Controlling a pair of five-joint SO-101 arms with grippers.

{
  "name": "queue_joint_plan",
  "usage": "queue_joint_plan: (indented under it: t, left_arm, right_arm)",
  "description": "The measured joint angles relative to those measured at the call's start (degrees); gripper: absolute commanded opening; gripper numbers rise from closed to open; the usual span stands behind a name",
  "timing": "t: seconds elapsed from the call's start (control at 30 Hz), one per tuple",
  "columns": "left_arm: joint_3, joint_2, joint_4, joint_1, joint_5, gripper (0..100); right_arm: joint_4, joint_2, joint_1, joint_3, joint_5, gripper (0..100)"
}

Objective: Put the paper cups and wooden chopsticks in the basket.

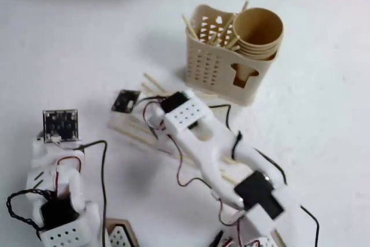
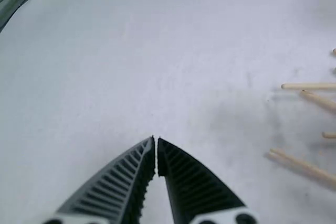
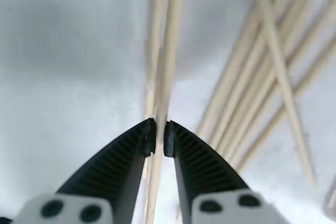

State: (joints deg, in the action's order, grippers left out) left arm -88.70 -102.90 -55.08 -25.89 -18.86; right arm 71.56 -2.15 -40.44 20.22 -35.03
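Wooden chopstick [image 3: 171,51] lies clamped in right end effector [image 3: 159,129].

Cream basket [image 1: 211,67] dotted with small holes, tan cups [image 1: 258,27], pale wooden chopsticks [image 3: 172,35], white table [image 1: 87,44], white arms [image 1: 199,140] with black wires

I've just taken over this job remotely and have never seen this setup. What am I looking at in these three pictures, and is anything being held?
Two small robot arms sit at a white table. The overhead picture shows both arms; the other two pictures come from a camera on each arm's wrist. The basket already holds stacked paper cups and upright chopsticks. Loose chopsticks lie on the table. The right gripper is shut on one chopstick. The left gripper is shut and holds nothing.
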Motion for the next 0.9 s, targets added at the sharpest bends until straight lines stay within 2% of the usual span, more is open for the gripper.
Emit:
queue_joint_plan:
  t: [0.43, 0.5, 0.67, 0.9]
  left_arm:
    - [0.0, 0.0, 0.0, 0.0, 0.0, 3]
    - [0.0, 0.0, 0.0, 0.0, 0.0, 3]
    - [0.0, 0.0, 0.0, 0.0, 0.0, 3]
    - [0.0, 0.0, 0.0, 0.0, 0.0, 3]
  right_arm:
    - [1.4, 5.0, 0.4, 2.7, -0.2, 1.9]
    - [1.2, 3.8, 0.4, 4.3, -0.2, 5.1]
    - [1.1, 3.1, 0.4, 6.9, -0.2, 20.8]
    - [-4.1, 2.7, 0.4, 13.3, -0.1, 21.8]
